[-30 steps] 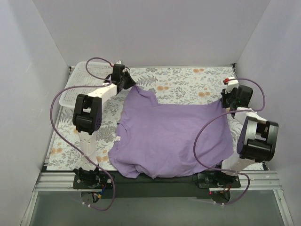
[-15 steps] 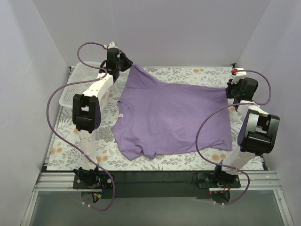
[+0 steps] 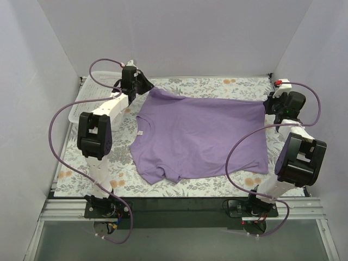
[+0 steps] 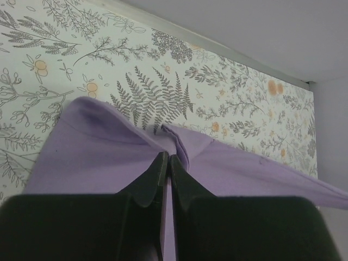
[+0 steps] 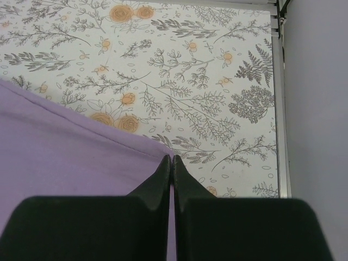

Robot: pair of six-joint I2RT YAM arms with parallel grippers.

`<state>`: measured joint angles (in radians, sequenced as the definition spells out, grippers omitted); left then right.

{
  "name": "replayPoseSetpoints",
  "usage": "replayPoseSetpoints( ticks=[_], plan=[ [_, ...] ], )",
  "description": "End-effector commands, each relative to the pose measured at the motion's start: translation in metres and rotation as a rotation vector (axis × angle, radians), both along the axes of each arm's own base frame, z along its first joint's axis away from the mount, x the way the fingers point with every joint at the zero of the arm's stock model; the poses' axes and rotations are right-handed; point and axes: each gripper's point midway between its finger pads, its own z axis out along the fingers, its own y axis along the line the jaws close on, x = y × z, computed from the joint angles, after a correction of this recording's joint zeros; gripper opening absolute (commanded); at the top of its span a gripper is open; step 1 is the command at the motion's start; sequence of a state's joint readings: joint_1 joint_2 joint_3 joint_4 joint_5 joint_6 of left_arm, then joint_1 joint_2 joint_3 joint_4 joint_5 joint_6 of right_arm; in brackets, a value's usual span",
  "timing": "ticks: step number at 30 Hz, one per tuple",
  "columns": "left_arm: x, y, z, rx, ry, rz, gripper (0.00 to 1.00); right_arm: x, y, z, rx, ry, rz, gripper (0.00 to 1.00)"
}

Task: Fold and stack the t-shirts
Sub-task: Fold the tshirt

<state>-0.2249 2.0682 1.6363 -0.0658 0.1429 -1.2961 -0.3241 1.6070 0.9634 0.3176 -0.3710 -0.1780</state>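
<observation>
Progress check: I'd call this barely started. The t-shirt (image 3: pixel 201 133) is lying open on the floral cloth (image 3: pixel 217 87) just beside the basket (image 3: pixel 87 98), with its neck label (image 3: pixel 139 132) on the basket side. The left gripper (image 3: pixel 145 86) is pinched tight on the far corner nearest the basket. The right gripper (image 3: pixel 267 105) is clamped on the far corner well away from it, so that edge looks stretched between them. No fold is visible, the near sleeve looks bunched, and there's nothing stacked. Folding and stacking are all left to do.
</observation>
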Motion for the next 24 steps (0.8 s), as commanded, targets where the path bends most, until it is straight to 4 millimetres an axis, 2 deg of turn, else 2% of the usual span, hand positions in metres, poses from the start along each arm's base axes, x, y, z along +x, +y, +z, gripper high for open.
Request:
replayPoseSetpoints(
  ticks=[1, 5, 7, 8, 10, 11, 13, 14, 16, 21, 24],
  plan=[
    [-0.028, 0.006, 0.084, -0.023, -0.172, -0.032, 0.0, -0.003, -0.004, 0.015, 0.008, -0.05, -0.004, 0.01],
    [-0.052, 0.011, 0.092, -0.021, -0.202, -0.041, 0.0, -0.006, -0.007, 0.008, 0.016, -0.035, -0.011, 0.01],
    [-0.062, 0.013, 0.103, -0.023, -0.227, -0.047, 0.0, -0.006, -0.007, 0.008, 0.02, -0.03, -0.01, 0.01],
    [-0.069, 0.013, 0.095, -0.022, -0.209, -0.053, 0.0, -0.005, -0.007, 0.007, 0.023, -0.027, -0.009, 0.01],
    [-0.079, 0.014, 0.104, -0.026, -0.227, -0.06, 0.0, -0.004, -0.007, 0.006, 0.026, -0.023, -0.008, 0.01],
    [-0.085, 0.015, 0.098, -0.023, -0.214, -0.059, 0.0, -0.003, -0.007, 0.002, 0.036, -0.012, -0.01, 0.01],
    [-0.094, 0.017, 0.105, -0.027, -0.228, -0.058, 0.0, -0.001, -0.008, 0.002, 0.039, -0.009, -0.013, 0.01],
    [-0.098, 0.018, 0.1, -0.027, -0.219, -0.058, 0.0, 0.0, -0.009, -0.003, 0.046, 0.002, -0.018, 0.01],
    [-0.104, 0.018, 0.104, -0.031, -0.228, -0.068, 0.0, 0.002, -0.009, -0.002, 0.053, 0.003, -0.017, 0.01],
    [-0.113, 0.019, 0.095, -0.029, -0.204, -0.078, 0.0, 0.007, -0.009, -0.005, 0.079, 0.014, -0.019, 0.01],
    [-0.118, 0.018, 0.1, -0.034, -0.212, -0.084, 0.0, 0.007, -0.01, -0.006, 0.079, 0.018, -0.027, 0.01]
  ],
)
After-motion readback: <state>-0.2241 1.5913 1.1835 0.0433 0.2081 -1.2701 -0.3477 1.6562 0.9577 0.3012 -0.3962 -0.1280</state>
